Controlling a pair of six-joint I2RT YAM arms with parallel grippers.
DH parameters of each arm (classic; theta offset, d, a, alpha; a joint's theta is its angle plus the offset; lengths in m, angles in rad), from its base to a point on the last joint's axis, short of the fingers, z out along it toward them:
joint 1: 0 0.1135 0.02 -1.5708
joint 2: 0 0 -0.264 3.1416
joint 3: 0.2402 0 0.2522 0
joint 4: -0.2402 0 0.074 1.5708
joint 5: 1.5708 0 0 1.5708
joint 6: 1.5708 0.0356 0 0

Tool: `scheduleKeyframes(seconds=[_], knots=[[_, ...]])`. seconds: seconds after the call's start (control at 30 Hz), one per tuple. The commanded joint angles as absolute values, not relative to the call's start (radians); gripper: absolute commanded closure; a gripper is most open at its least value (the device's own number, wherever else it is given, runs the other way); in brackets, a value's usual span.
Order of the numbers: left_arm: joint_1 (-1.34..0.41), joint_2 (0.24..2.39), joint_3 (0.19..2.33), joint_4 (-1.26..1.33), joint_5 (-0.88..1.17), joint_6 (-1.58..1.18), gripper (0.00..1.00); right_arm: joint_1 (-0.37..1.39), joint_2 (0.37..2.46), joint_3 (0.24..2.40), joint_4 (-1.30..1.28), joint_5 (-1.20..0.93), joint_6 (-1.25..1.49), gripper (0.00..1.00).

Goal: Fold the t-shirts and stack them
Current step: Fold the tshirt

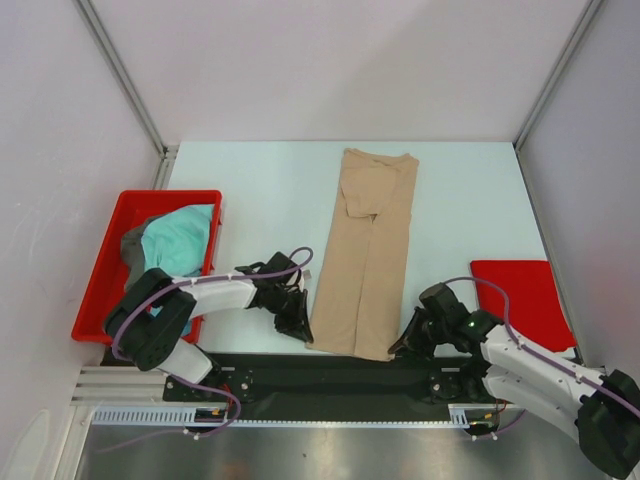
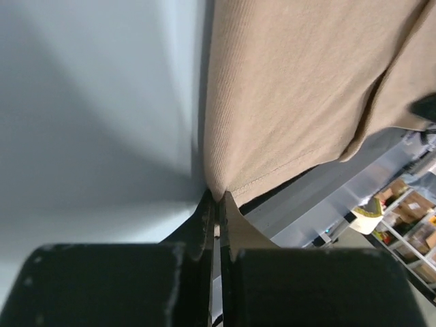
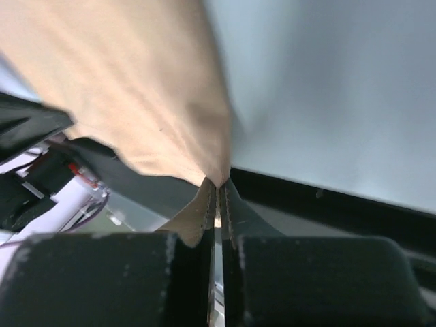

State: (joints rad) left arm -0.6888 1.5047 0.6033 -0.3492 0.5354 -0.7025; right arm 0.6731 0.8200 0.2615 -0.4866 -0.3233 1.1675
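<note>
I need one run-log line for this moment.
left pincer: shut on tan t-shirt, near-left corner | right pincer: shut on near-right corner | teal t-shirt: in red tray

Red tray (image 1: 101, 266) near left hand (image 1: 301, 327)

Matching kit on both sides here: the left arm (image 1: 215, 293) and the right arm (image 1: 525, 362) pair glossy white link shells with chunky, rounded black joint housings, and a thin purple cable (image 1: 292, 256) loops off each one. A small green light (image 1: 470, 325) glows on the right arm's black wrist block. Up close, the left gripper (image 2: 219, 199) and the right gripper (image 3: 218, 184) show matte black fingers (image 2: 201, 221) tapering to thin wedge tips, with pale scuffs on the blocky black bodies behind them.
</note>
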Motion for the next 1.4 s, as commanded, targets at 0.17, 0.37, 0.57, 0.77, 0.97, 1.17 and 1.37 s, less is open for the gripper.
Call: scheduleKeyframes(seconds=[0.17, 0.37, 0.57, 0.77, 0.97, 1.17, 1.37], knots=[[-0.69, 1.5, 0.898, -0.583, 0.407, -0.62, 1.0, 0.462, 0.842, 0.483, -0.551, -0.343, 1.016, 1.0], [-0.612, 1.735, 1.216, -0.61, 0.431, -0.606, 1.0, 0.2, 1.145, 0.711, -0.525, -0.439, 0.755, 1.0], [-0.552, 1.965, 1.535, -0.658, 0.431, -0.595, 0.99, 0.103, 1.457, 0.977, -0.528, -0.48, 0.598, 1.0], [-0.499, 2.14, 1.731, -0.643, 0.482, -0.627, 1.0, 0.066, 1.693, 1.181, -0.546, -0.508, 0.532, 1.0], [-0.465, 2.215, 1.813, -0.632, 0.506, -0.65, 1.0, 0.051, 1.816, 1.294, -0.552, -0.531, 0.512, 1.0], [-0.446, 2.27, 1.877, -0.644, 0.519, -0.653, 1.0, 0.041, 1.897, 1.365, -0.558, -0.546, 0.512, 1.0], [-0.439, 2.307, 1.93, -0.663, 0.516, -0.652, 0.96, 0.041, 1.94, 1.397, -0.561, -0.555, 0.505, 1.0]])
